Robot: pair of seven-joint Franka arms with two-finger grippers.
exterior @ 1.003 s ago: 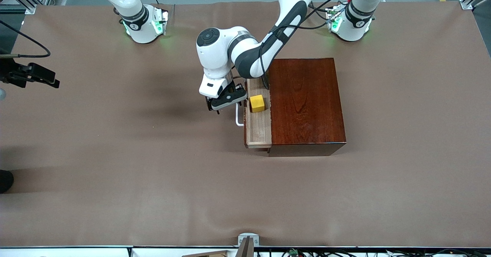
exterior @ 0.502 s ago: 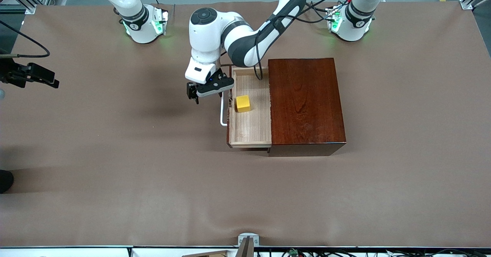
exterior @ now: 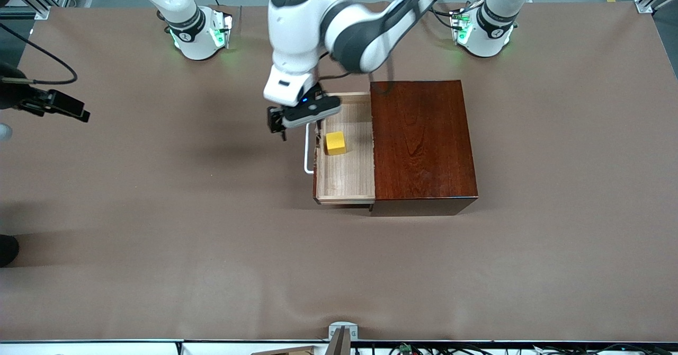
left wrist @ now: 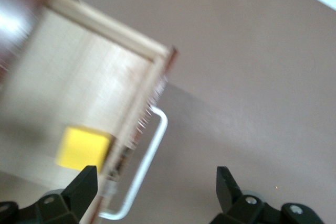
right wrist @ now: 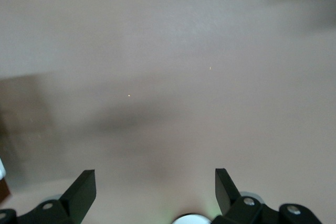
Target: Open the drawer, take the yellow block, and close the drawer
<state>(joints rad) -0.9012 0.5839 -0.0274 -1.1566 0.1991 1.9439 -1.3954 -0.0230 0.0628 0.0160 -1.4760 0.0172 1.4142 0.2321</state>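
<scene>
One smooth yellow block (exterior: 335, 143) lies in the pale-wood drawer (exterior: 344, 185); left hand (exterior: 302, 117) above, seemingly open

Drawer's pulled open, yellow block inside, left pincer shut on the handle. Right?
Not quite. The drawer is open with the yellow block inside, but the left pincer is open and off the handle, above it, as the left wrist view shows.

Front view: high, across the table (exterior: 159, 238), facing both arm bases along the frame's top. Left wrist view: close, looking down, own fingertips (left wrist: 86, 179) at frame bottom; shares the drawer (left wrist: 79, 93) (exterior: 347, 175) with the front view. Right wrist view: close, mostly bare tabletop (right wrist: 168, 77).
</scene>
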